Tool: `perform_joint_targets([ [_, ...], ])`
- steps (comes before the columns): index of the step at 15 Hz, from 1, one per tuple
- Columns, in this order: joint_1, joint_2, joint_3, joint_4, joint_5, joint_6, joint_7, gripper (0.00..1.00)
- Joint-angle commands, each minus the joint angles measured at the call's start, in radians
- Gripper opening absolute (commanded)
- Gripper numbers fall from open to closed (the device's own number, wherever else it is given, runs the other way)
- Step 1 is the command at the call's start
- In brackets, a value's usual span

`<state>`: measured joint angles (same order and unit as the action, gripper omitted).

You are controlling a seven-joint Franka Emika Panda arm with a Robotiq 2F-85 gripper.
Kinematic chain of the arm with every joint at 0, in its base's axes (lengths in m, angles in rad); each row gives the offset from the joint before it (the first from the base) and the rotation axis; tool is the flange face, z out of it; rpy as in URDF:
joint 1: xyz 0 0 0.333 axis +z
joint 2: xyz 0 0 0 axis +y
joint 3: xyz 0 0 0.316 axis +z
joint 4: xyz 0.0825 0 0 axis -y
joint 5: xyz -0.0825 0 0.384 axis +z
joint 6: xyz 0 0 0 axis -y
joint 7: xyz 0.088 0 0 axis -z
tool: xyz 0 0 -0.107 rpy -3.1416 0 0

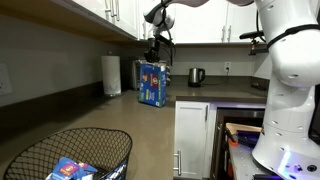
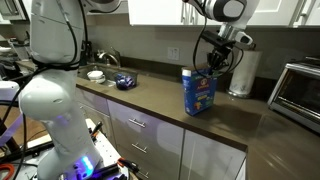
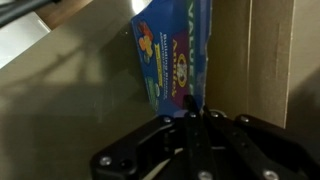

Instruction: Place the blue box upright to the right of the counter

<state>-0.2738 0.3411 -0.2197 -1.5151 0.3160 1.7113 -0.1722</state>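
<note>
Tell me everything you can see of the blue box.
The blue box is a flat rectangular carton, seemingly cardboard, its blue front printed with colourful pictures. It stands upright on the dark counter, beside a paper towel roll but apart from it. The gripper pinches its top edge from above.

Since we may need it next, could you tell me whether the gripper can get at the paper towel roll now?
Probably not yet: the gripper seems shut on the top of the upright blue box. The paper towel roll stands close by on the counter, with nothing seen between.
</note>
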Motion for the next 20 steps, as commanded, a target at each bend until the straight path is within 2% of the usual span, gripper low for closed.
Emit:
perform_joint_targets([
  [1,-0.042,0.065,0.029,0.090,0.017,-0.059,-0.020,0.28],
  [3,-0.049,0.073,0.036,0.100,0.010,-0.069,-0.016,0.36],
  [11,-0.034,0.010,0.033,0.057,-0.035,-0.091,0.016,0.88],
  [13,-0.022,-0.021,0.031,0.039,-0.057,-0.102,0.026,0.98],
  [20,0.040,-0.175,0.034,-0.088,-0.166,-0.091,0.089,1.00],
])
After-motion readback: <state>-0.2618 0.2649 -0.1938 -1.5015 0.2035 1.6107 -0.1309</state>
